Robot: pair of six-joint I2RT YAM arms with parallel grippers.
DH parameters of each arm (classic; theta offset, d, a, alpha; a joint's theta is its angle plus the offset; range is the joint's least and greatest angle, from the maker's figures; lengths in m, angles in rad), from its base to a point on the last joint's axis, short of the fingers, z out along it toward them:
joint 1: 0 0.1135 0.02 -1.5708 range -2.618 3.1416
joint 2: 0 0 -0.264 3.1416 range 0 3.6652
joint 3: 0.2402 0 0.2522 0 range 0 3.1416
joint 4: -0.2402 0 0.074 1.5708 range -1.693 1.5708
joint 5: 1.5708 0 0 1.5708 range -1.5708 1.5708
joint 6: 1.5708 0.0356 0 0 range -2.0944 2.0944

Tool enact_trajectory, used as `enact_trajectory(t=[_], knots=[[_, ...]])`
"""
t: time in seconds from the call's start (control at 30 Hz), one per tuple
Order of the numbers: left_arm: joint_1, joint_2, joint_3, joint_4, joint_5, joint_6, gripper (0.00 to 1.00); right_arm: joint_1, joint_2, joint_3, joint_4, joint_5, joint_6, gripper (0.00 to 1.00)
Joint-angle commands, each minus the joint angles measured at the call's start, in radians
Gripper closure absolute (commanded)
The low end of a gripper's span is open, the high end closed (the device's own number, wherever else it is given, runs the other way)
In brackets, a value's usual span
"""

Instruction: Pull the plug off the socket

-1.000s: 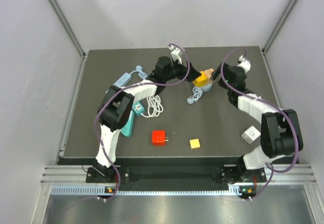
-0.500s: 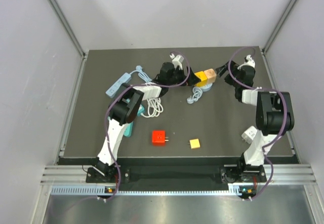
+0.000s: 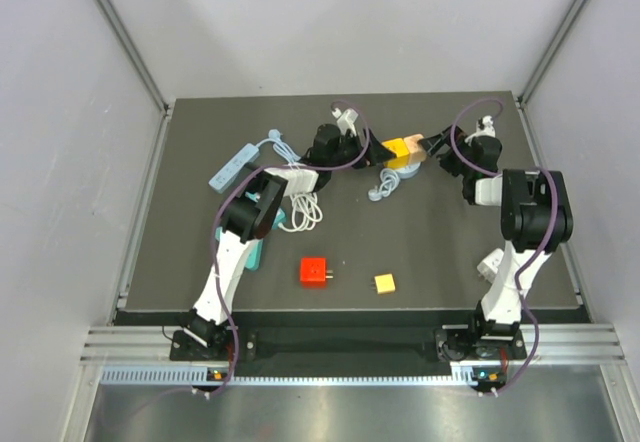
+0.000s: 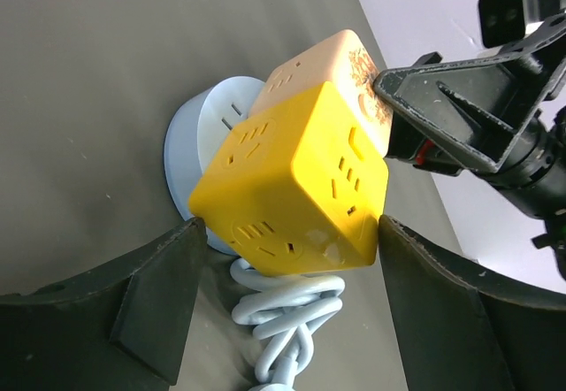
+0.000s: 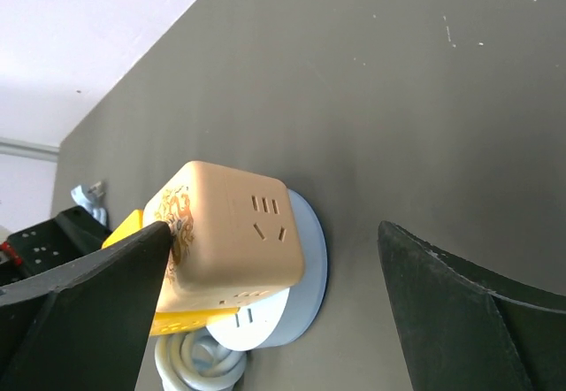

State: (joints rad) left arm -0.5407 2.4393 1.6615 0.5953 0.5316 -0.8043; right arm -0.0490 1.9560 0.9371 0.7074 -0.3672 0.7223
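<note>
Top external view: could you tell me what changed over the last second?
The right arm folded upright, the open right gripper still by the peach cube. The left arm straightened; the left gripper keeps gripping the yellow cube. Red plug and small yellow plug unmoved.

A red cube [image 3: 314, 271] lies low at centre frame, a yellow block [image 3: 385, 283] near its right. A blue strip [image 3: 231, 165] sits upper left, a coiled white cable [image 3: 305, 208] lower right of it.
</note>
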Motion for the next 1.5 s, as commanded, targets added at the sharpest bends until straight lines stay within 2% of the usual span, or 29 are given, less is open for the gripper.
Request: enact_trajectory(t=[0.0, 0.27, 0.4, 0.57, 0.67, 0.83, 0.93, 0.97, 1.03, 1.07, 1.17, 1.4, 1.47], knots=[[0.015, 0.024, 0.044, 0.037, -0.002, -0.036, 0.19, 0.001, 0.035, 0.034, 0.089, -0.056, 0.040, 0.02], [0.015, 0.053, 0.086, 0.024, 0.027, -0.053, 0.31, 0.003, 0.064, 0.034, 0.134, -0.094, 0.089, 0.10], [0.013, 0.043, 0.096, -0.002, 0.030, -0.024, 0.33, 0.006, 0.084, 0.031, 0.181, -0.130, 0.132, 0.13], [0.004, 0.041, 0.115, -0.038, 0.034, 0.004, 0.24, 0.014, 0.080, 0.009, 0.191, -0.125, 0.155, 0.14], [-0.002, 0.055, 0.142, -0.064, 0.041, 0.011, 0.22, 0.015, 0.086, -0.007, 0.231, -0.137, 0.180, 0.21], [-0.015, 0.078, 0.187, -0.083, 0.053, 0.008, 0.23, 0.020, 0.110, -0.015, 0.279, -0.154, 0.226, 0.28], [-0.021, 0.098, 0.205, -0.088, 0.048, 0.001, 0.28, 0.020, 0.122, -0.024, 0.326, -0.167, 0.258, 0.41], [-0.021, 0.101, 0.210, -0.094, 0.048, -0.001, 0.31, 0.020, 0.129, -0.029, 0.339, -0.170, 0.269, 0.50], [-0.025, 0.109, 0.221, -0.104, 0.044, 0.005, 0.34, 0.020, 0.139, -0.044, 0.404, -0.179, 0.299, 0.60], [-0.027, 0.110, 0.225, -0.126, 0.033, 0.010, 0.36, 0.018, 0.145, -0.047, 0.434, -0.182, 0.310, 0.77], [-0.031, 0.110, 0.228, -0.160, 0.012, 0.036, 0.39, 0.015, 0.168, -0.055, 0.507, -0.197, 0.347, 1.00], [-0.034, 0.110, 0.239, -0.225, -0.015, 0.073, 0.41, -0.014, 0.310, -0.060, 0.930, -0.225, 0.596, 1.00], [-0.041, 0.110, 0.247, -0.244, -0.022, 0.086, 0.41, -0.012, 0.330, -0.046, 0.934, -0.237, 0.608, 1.00]])
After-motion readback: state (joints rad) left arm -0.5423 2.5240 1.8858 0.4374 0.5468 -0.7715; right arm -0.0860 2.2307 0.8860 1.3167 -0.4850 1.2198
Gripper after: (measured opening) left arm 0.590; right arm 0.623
